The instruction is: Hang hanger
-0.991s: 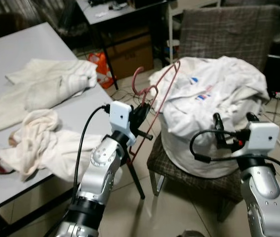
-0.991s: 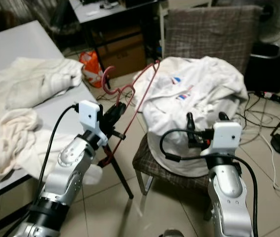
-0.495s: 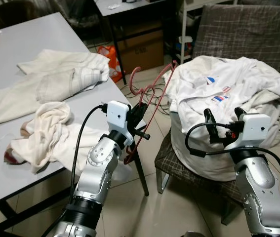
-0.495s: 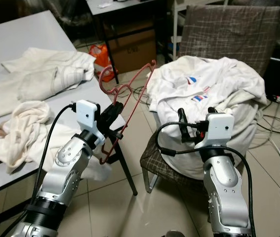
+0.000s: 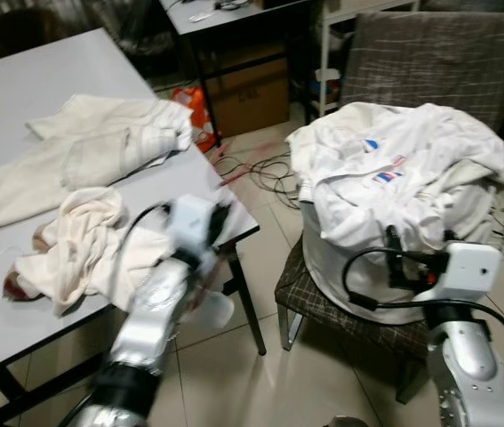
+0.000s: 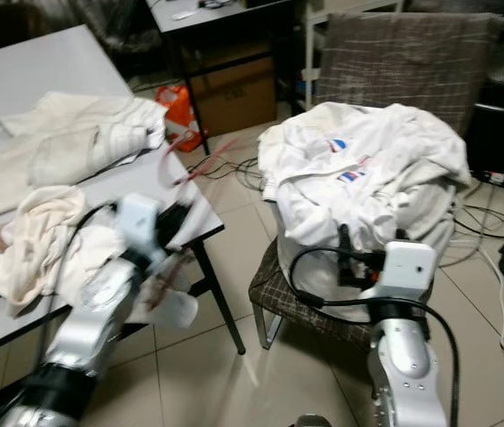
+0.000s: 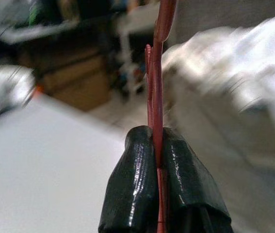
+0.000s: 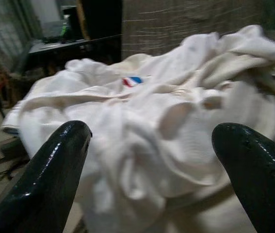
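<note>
We have the red hanger (image 7: pixel 156 73) pinched in our left pincer (image 7: pixel 162 160) by the worktop (image 5: pixel 47 80), right pincer (image 8: pixel 152 160) spread wide; hanging remains undone.

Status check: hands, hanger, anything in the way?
Left hand shut on the red hanger, arm blurred beside the grey table. Right hand open, facing the white laundry pile on the chair. No rail in sight.

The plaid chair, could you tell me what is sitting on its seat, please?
On the plaid chair rests a full white laundry bag, with a white shirt bearing small blue and red marks heaped on top. The shirt covers whatever the bag holds.
</note>
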You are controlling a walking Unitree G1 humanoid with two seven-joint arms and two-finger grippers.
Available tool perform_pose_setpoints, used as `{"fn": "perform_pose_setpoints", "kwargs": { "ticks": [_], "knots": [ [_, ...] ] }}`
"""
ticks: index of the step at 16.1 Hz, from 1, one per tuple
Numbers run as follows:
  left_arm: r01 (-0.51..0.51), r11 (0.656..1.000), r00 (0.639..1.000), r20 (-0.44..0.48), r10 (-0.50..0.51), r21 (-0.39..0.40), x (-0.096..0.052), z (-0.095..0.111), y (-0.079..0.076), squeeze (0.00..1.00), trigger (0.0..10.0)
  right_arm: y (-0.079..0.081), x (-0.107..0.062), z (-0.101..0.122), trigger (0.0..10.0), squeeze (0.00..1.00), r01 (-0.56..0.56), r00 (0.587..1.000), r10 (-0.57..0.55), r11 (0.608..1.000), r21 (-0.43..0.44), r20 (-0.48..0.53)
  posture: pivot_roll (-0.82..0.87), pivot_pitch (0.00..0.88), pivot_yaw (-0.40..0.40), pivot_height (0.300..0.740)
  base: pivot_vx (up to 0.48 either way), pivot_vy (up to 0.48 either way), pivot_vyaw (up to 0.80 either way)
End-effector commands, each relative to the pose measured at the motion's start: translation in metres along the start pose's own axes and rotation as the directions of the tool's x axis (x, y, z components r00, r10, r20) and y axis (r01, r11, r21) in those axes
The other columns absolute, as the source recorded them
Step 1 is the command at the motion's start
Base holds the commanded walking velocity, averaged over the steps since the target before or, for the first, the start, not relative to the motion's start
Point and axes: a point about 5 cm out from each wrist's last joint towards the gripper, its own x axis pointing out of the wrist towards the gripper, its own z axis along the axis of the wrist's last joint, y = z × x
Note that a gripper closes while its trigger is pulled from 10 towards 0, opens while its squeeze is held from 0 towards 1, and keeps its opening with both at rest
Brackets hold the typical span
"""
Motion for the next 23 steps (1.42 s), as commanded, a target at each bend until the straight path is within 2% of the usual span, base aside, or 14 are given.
{"fn": "perform_pose_setpoints", "kwargs": {
  "ticks": [1,2,3,4,5,6,8,12,14,16,19,20,23],
  "knots": [
    [-0.103,0.995,0.993,-0.066,0.102,-0.010,-0.009,-0.014,0.019,0.00,10.0,0.002,0.005,0.001,10.0,0.00,-0.014,1.000,0.014,1.000,-0.008,0.006,-0.22,0.000,0.136,0.740,0.000,0.000,0.00],
    [-0.127,0.992,0.992,-0.021,0.127,-0.027,-0.009,-0.008,0.016,0.00,10.0,-0.001,0.012,0.003,10.0,0.00,-0.039,0.999,0.039,0.999,-0.027,0.003,-0.17,0.000,0.054,0.740,0.000,0.000,0.00],
    [-0.131,0.991,0.991,0.003,0.131,-0.019,-0.008,-0.004,0.014,0.00,10.0,-0.001,0.015,0.005,10.0,0.00,-0.057,0.998,0.057,0.998,-0.035,0.002,-0.17,0.000,0.054,0.740,0.000,0.000,0.00],
    [-0.139,0.990,0.990,0.034,0.139,-0.003,-0.008,0.001,0.010,0.00,10.0,-0.001,0.019,0.007,10.0,0.00,-0.095,0.996,0.095,0.994,-0.051,-0.001,-0.15,0.000,0.015,0.740,0.000,0.000,0.00],
    [-0.134,0.991,0.989,0.061,0.134,-0.005,-0.009,0.005,0.004,0.00,10.0,0.001,0.025,0.009,10.0,0.00,-0.135,0.991,0.135,0.989,-0.066,-0.001,-0.12,0.000,-0.007,0.740,0.000,0.000,0.00],
    [-0.110,0.993,0.990,0.091,0.106,0.037,-0.012,0.009,-0.006,0.00,10.0,0.004,0.033,0.011,10.0,0.00,-0.162,0.987,0.163,0.984,-0.073,0.010,-0.09,0.000,-0.023,0.740,0.000,0.000,0.00],
    [-0.085,0.994,0.990,0.113,0.078,0.062,-0.014,0.013,-0.010,0.00,10.0,0.011,0.039,0.013,10.0,0.00,-0.165,0.986,0.166,0.985,-0.056,0.029,-0.06,0.000,-0.021,0.740,0.000,0.000,0.00],
    [-0.053,0.996,0.991,0.123,0.043,0.075,-0.010,0.019,-0.008,0.00,10.0,0.021,0.031,0.000,10.0,0.00,-0.131,0.991,0.131,0.991,-0.020,0.003,-0.07,0.000,0.018,0.740,0.000,0.000,0.00],
    [-0.049,0.996,0.992,0.118,0.039,0.081,-0.009,0.020,-0.006,0.00,10.0,0.020,0.029,-0.005,10.0,0.00,-0.106,0.994,0.106,0.994,-0.012,-0.014,-0.08,0.000,0.033,0.740,0.000,0.000,0.00],
    [-0.025,0.997,0.993,0.119,0.015,0.075,-0.004,0.023,-0.008,0.00,10.0,0.005,0.035,-0.009,10.0,0.00,-0.012,0.999,0.012,1.000,0.024,-0.038,-0.10,0.000,0.049,0.740,0.000,0.000,0.00],
    [-0.009,0.997,0.993,0.119,-0.001,0.079,-0.001,0.024,-0.008,0.00,10.0,0.001,0.038,-0.009,10.0,0.00,0.046,0.998,-0.043,0.998,0.045,-0.055,-0.10,0.000,0.063,0.740,0.000,0.000,0.00],
    [-0.003,0.997,0.993,0.118,-0.006,0.082,-0.001,0.025,-0.008,0.00,10.0,0.002,0.037,-0.012,10.0,0.00,0.053,0.996,-0.047,0.996,0.068,-0.081,-0.10,0.000,0.066,0.740,0.000,0.000,0.00],
    [0.000,0.996,0.993,0.120,-0.010,0.084,-0.001,0.025,-0.009,0.00,10.0,0.008,0.032,-0.015,10.0,0.00,0.011,0.995,-0.004,0.998,0.064,-0.101,-0.10,0.000,0.065,0.740,0.000,0.000,0.00]
  ]
}}
